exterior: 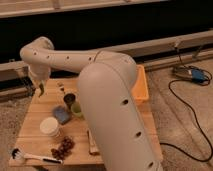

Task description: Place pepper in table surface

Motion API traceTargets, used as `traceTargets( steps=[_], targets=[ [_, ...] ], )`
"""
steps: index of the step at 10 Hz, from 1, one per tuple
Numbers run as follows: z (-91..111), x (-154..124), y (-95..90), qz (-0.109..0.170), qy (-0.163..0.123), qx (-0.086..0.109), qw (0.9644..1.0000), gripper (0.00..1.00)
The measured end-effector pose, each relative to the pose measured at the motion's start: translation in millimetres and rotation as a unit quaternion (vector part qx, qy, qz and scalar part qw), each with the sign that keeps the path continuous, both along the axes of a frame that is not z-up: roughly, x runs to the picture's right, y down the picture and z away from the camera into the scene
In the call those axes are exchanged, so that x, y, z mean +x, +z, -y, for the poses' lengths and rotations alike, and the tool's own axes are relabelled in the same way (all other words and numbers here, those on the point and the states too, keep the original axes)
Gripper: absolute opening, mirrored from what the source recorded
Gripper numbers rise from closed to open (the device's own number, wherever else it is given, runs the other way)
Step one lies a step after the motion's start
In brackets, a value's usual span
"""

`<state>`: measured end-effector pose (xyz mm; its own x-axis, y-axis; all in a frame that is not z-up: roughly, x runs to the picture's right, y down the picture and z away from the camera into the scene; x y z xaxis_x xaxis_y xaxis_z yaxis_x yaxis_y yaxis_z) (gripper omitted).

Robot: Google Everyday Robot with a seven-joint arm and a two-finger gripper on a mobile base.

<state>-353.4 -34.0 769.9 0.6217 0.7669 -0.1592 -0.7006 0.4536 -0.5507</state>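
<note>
The two-finger gripper hangs over the far left corner of the light wooden butcher-block table surface, pinching the small, slim green pepper, which dangles clear of the wood, seemingly just picked up and lifted from there. That corner looks the roomiest: the blue sponge, light-green cup and white round lid crowd the middle, the yellow plastic bin takes the far right edge.
</note>
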Motion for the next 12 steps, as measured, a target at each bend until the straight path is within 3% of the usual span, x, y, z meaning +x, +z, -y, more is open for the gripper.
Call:
traceTargets(
  steps=[6,7,12],
  targets=[
    [-1.0,-1.2,0.2,0.001,-0.001,-0.001,1.0,0.7],
    [-1.0,-1.2,0.0,0.001,-0.001,-0.001,1.0,0.76],
    [-5.3,1.4,-4.3,-0.005,-0.013,0.008,0.9999,0.8]
  ],
)
